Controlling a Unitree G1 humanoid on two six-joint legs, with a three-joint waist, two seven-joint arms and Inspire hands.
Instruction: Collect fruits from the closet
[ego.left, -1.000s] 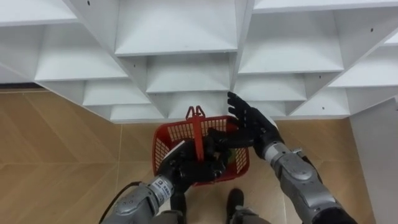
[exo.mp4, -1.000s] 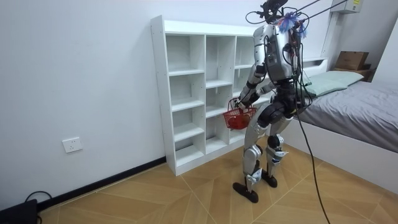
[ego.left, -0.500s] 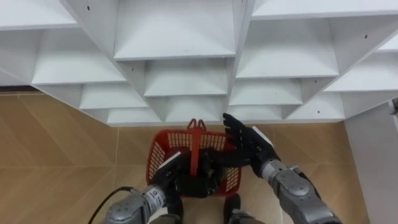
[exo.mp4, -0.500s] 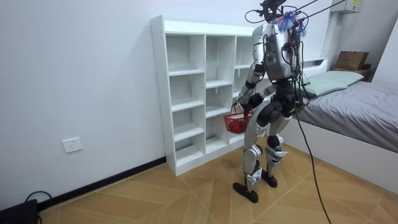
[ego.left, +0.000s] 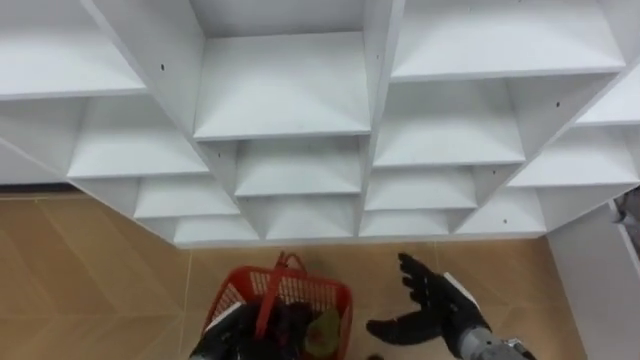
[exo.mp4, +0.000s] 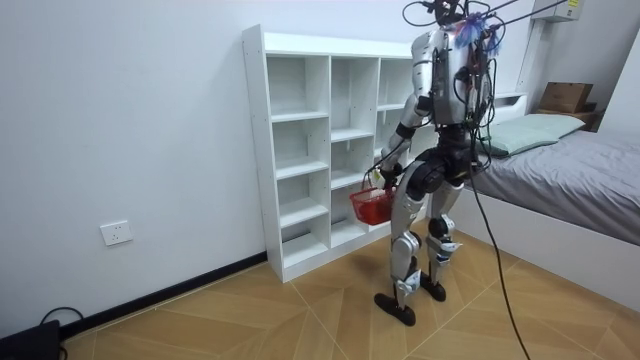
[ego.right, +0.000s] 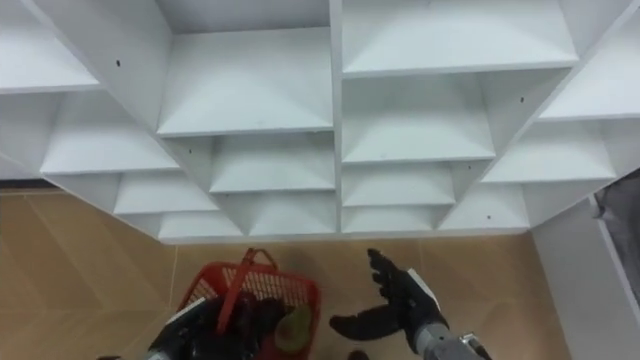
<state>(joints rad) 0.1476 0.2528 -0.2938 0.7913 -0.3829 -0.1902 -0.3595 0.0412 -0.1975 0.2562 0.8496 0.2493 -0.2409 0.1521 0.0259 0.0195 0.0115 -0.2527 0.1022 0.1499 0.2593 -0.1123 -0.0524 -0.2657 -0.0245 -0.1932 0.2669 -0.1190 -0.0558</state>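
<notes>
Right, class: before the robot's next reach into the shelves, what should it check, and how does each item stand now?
1. Hold of the left hand on the red basket: ok.
2. The right hand open and free to pick: ok.
3. The right hand apart from the basket: ok, beside it.
4. Fruit in sight on the white shelves: not ok, the visible compartments look bare.
5. What the greenish thing in the basket is: cannot tell.
6. Robot standing close before the shelves: ok.
</notes>
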